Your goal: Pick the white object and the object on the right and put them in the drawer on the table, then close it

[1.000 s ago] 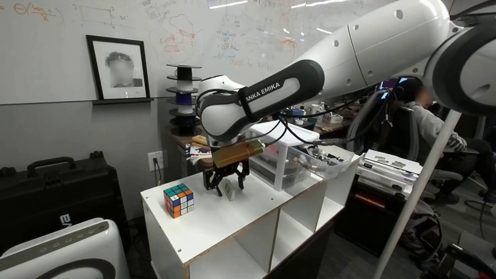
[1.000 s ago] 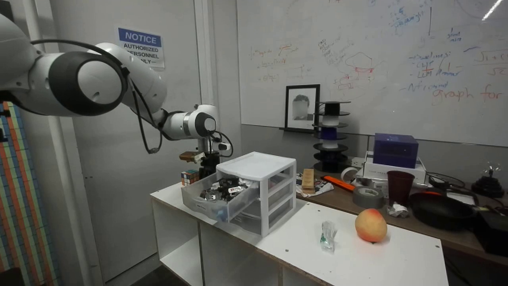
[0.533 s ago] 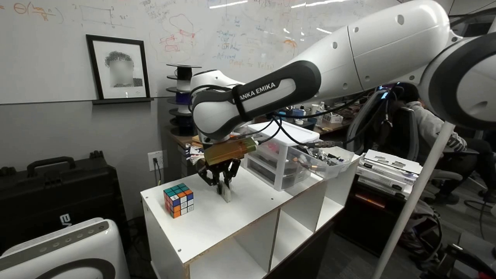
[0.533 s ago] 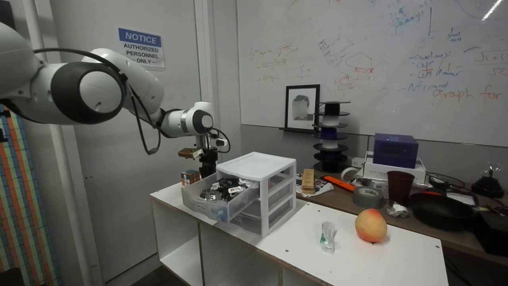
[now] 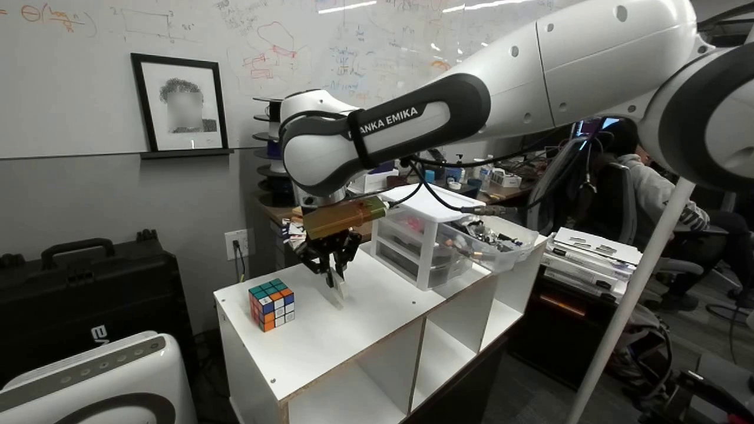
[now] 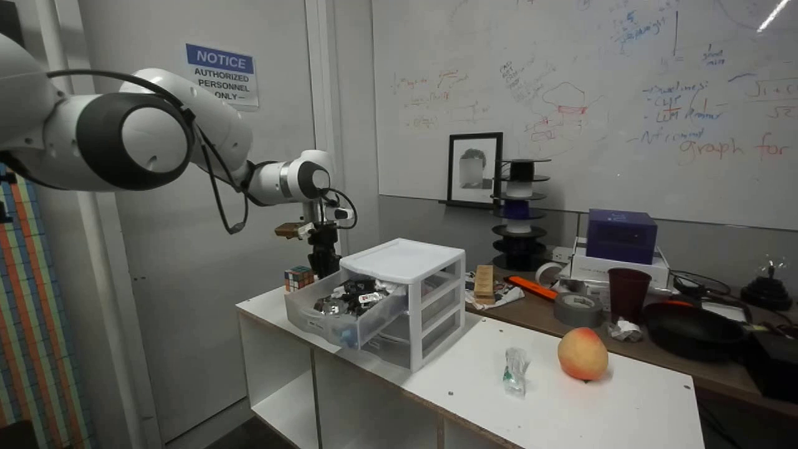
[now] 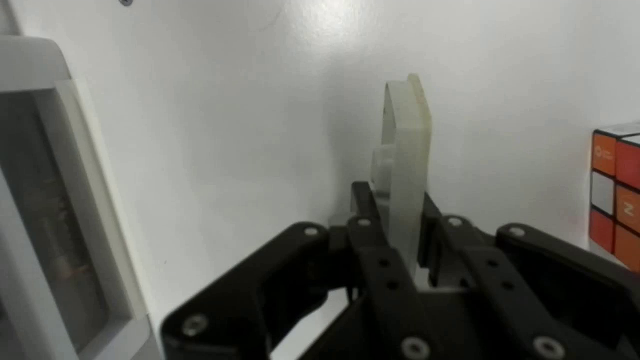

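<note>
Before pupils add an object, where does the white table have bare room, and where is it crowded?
Bare: the white table from the Rubik's cube out to the edge above the cubbies; also from the fruit and plastic packet toward that edge. Crowded: between cube and drawer chest, where fingers hold the white object, and inside the cluttered open drawer.

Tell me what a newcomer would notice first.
Probably the big white robot arm, stretched over the white table with its pincer closed on a slim white object. The colourful Rubik's cube, near the table's end, likely comes next. In an exterior view, a red-and-yellow fruit stands out, right of the open drawer.
</note>
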`<state>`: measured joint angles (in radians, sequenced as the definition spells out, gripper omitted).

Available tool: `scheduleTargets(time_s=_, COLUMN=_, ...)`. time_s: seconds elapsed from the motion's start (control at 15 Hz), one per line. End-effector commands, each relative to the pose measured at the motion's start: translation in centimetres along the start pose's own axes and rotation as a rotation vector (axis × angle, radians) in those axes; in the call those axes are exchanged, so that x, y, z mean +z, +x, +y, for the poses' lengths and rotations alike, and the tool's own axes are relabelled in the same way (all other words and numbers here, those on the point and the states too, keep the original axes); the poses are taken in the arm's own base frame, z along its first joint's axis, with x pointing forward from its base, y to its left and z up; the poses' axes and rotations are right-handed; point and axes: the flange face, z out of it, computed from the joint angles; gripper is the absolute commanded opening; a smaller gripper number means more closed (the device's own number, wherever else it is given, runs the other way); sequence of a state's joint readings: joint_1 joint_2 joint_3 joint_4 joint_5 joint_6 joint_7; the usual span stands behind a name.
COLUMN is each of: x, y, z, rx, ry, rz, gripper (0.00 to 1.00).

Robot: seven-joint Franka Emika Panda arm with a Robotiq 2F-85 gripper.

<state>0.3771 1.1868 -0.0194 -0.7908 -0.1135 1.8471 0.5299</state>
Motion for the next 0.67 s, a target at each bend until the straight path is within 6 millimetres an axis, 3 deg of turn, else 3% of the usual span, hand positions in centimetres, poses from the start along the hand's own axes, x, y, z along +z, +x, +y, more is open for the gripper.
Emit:
scheduleTargets(time_s=0.0, x=-5.2, y=-0.8, z=-0.2, rx=0.008, ry=-0.015, rz=0.029, gripper=0.10)
scheduleTargets(time_s=0.33, x=-11.9, y=-2.6, z=-0.5, rx=0.003, ry=-0.035, rz=0.102, gripper=0.10)
scheduleTargets(time_s=0.6, x=-15.1, y=-5.0, z=0.0, rx=0.009, ry=-0.067, rz=0.132, gripper=0.10)
